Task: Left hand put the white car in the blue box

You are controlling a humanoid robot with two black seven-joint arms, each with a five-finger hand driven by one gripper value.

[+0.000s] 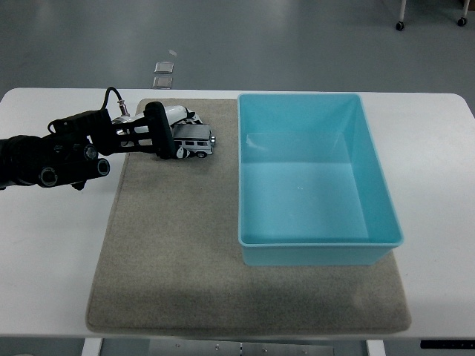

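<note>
The white car (pixel 194 142) sits at the far left part of the grey mat (pixel 178 245), just left of the blue box (pixel 315 182). My left hand (pixel 169 133) reaches in from the left and is closed around the car, thumb in front and fingers over its far side. The car still rests on the mat. The blue box is open-topped and empty. The right arm is not in view.
The white table (pixel 52 245) extends around the mat. Two small clear items (pixel 163 74) lie on the floor beyond the table's far edge. A wheeled leg (pixel 401 22) shows at the top right.
</note>
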